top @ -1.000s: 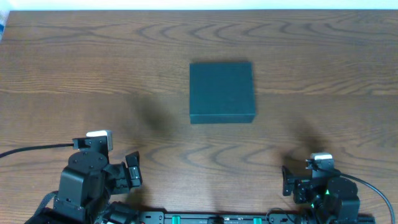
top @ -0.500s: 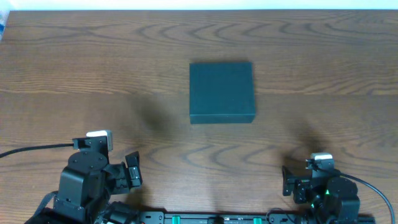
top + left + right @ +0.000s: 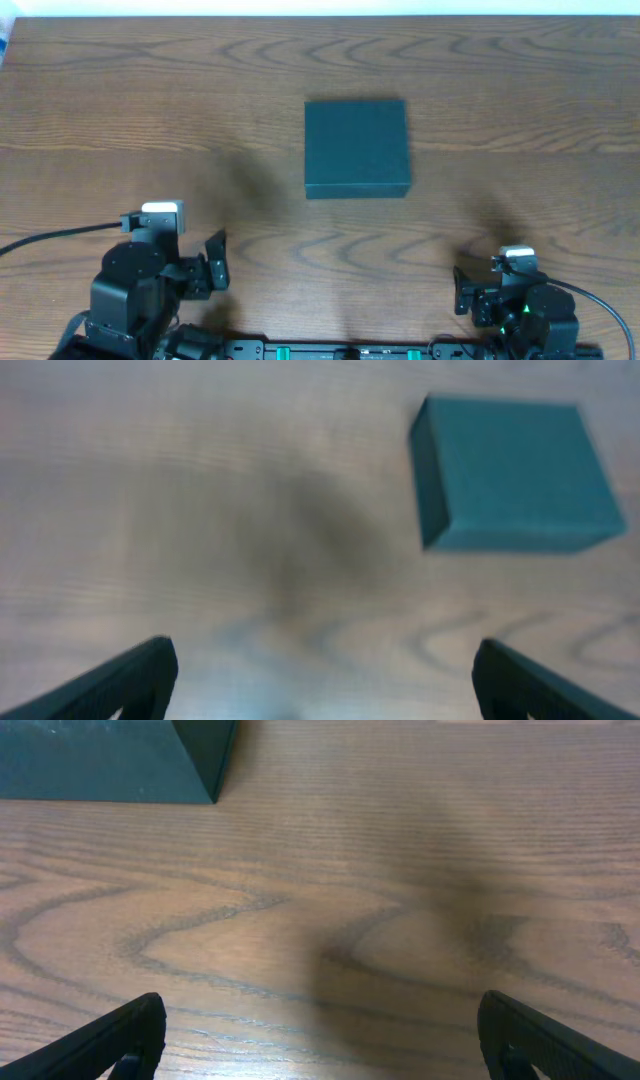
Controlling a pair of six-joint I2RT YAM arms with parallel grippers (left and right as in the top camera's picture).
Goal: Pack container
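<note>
The container (image 3: 357, 147) is a dark teal rectangular box, lid shut, standing alone at the middle of the wooden table. It shows at the upper right of the left wrist view (image 3: 510, 472) and at the top left corner of the right wrist view (image 3: 120, 760). My left gripper (image 3: 205, 275) is open and empty at the front left, well short of the box; its fingers frame bare wood (image 3: 320, 675). My right gripper (image 3: 468, 290) is open and empty at the front right, fingers wide apart over bare wood (image 3: 320, 1035). No snack packets are in view.
The wooden table (image 3: 120, 120) stretches to a pale far edge at the top of the overhead view. Arm bases and a black rail with cables lie along the front edge (image 3: 340, 350).
My left arm has shifted slightly forward and turned a little; its wrist view is blurred. The right arm and the box have not moved.
</note>
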